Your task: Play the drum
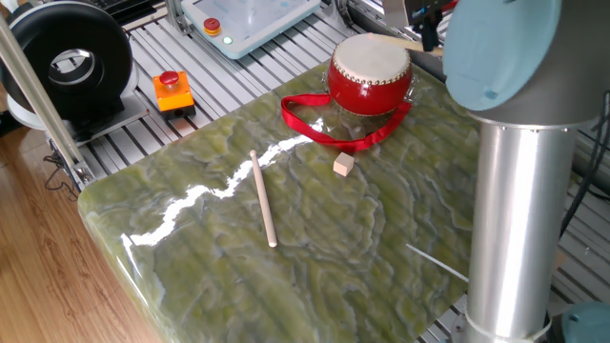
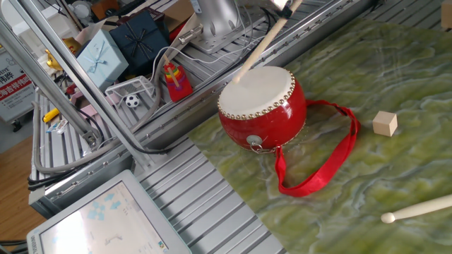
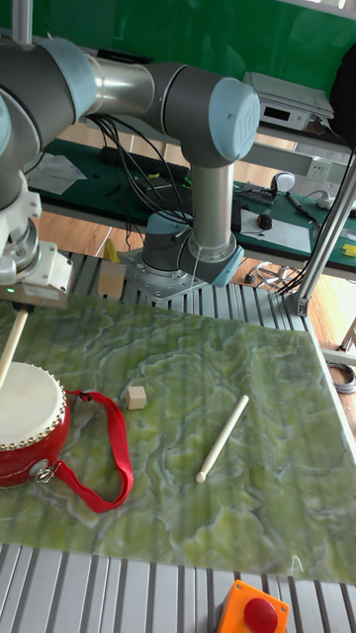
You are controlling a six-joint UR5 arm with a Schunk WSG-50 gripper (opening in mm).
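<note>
A: Where does the drum (image 2: pixel 263 107) stand?

B: At one corner of the green marbled mat (image 1: pixel 315 238), close to the mat's edge beside the slatted aluminium table (image 2: pixel 212 212). It stands upright, skin up.

A: How does it look?

B: A small barrel with a glossy red body, a cream-white skin top (image 3: pixel 26 406) and a ring of brass studs around the rim. A small metal ring hangs on its side, and a red ribbon strap (image 2: pixel 321 166) runs from it in a loop lying flat on the mat.

A: And the gripper (image 3: pixel 28 289)?

B: It hangs above the drum's far side and grips a wooden drumstick (image 2: pixel 258 46), which slants down from it. The tip sits at the edge of the skin; whether it touches, I cannot tell. The fingers themselves are mostly hidden.

A: What else is on the mat?

B: A second drumstick (image 1: pixel 263 198) lies flat near the middle, well apart from the drum. A small wooden cube (image 1: pixel 343 165) sits just outside the strap loop. Off the mat, on the table, is an orange box with a red button (image 1: pixel 172 90).
</note>
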